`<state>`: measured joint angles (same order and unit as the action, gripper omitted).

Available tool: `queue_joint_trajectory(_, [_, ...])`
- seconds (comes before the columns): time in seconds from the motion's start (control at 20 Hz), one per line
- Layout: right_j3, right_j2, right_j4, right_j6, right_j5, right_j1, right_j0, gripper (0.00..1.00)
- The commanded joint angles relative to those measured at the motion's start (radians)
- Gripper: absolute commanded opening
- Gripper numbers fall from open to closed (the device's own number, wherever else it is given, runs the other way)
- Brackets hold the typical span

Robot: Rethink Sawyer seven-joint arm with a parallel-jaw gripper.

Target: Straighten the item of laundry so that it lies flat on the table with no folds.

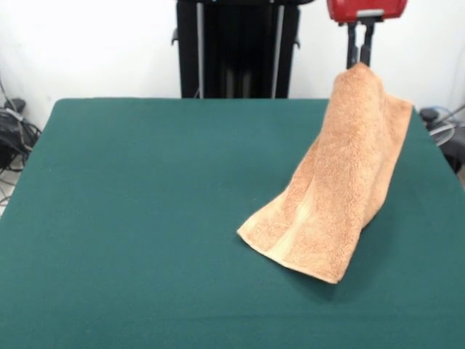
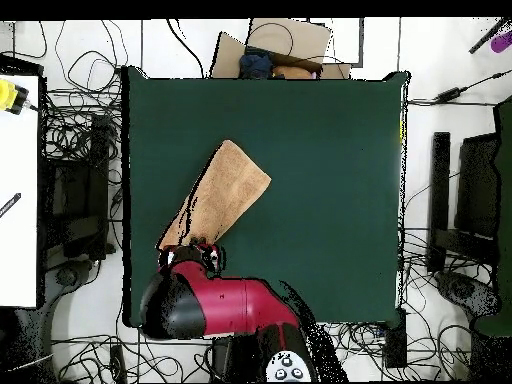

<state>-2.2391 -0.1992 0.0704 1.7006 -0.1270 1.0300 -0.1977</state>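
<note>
Gripper (image 1: 360, 64) fingers come down from the red wrist at about one o'clock in the front view, and their dark tips are pinched together on the topmost corner of the towel (image 1: 341, 182), holding that corner up off the table (image 1: 145, 218).

From that pinch the orange-tan cloth hangs and slopes away toward seven o'clock, widening as it goes. Its lower edge lies on the green top, where a woven border band shows as a paler stripe just inside the hem. A long crease runs down the middle of the raised cloth, so one half leans against the other like a tent side. The far side falls more steeply and meets the table near four o'clock of the picture.

From above, the gripper (image 2: 196, 252) sits at the end of the red and black arm (image 2: 215, 305), at about seven o'clock on the table (image 2: 330, 180). The towel (image 2: 222, 195) stretches from it toward one o'clock as a long slanted strip, wholly on the green surface, well apart from the table's other three edges and near the one at nine o'clock.
</note>
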Motion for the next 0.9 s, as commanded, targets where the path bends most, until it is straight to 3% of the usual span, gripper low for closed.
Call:
queue_joint_trajectory(0.05, [-0.067,-0.009,0.027,0.14,-0.002,-0.017,-0.02,0.0])
queue_joint_trajectory(0.9, [0.015,0.009,0.009,0.103,-0.123,-0.037,0.005,0.0])
